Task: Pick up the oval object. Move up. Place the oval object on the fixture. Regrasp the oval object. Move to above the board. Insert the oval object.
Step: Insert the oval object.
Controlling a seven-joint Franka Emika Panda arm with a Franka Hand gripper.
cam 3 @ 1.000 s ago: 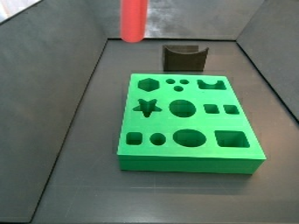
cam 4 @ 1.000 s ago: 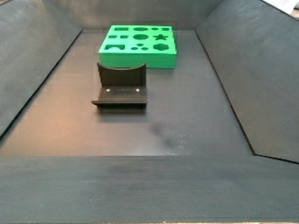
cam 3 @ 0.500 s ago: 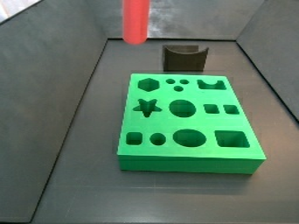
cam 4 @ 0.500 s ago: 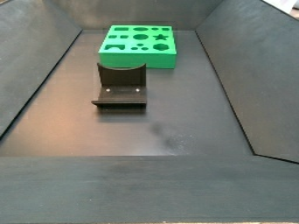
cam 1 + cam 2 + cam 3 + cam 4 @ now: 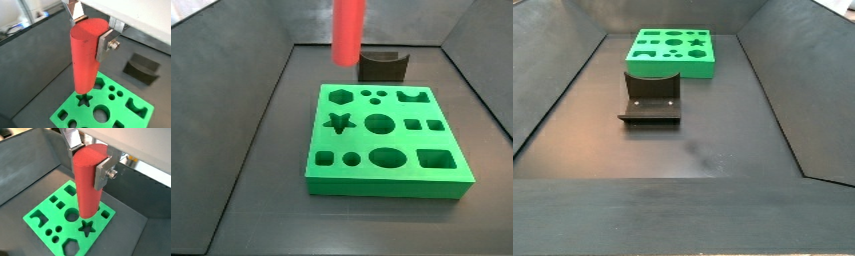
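Fingers [image 5: 102,174] clamped on the oval object [image 5: 87,183]: flat silver plates pinch the upper part of the red-orange peg in both wrist views, long axis hanging straight down. Gripper [image 5: 91,31] sits high, above the board [image 5: 40,217]. Peg carried clear of everything; nothing touches its lower end.

Side view: peg [image 5: 349,32] hangs upright near the far edge of the green board [image 5: 385,180], just beside the fixture [image 5: 382,66] in the picture; its top runs out of frame, gripper body not shown there. Fixture notch empty. In the opposite side view the fixture [image 5: 651,100] and board [image 5: 673,52] show, but neither peg nor gripper.

Step in hand, as I read it: moving to above the board, with the regrasp done, since the peg is held end-down and the fixture is bare.

Wrist views put the peg's lower tip over the star cut-out [image 5: 86,227], though that may only be the slant of the camera. Oval hole [image 5: 385,157] lies in the row nearest the side camera.

Next move calls for travel across the board to that hole, matching the peg's oval section to it by rotation, then a straight descent.
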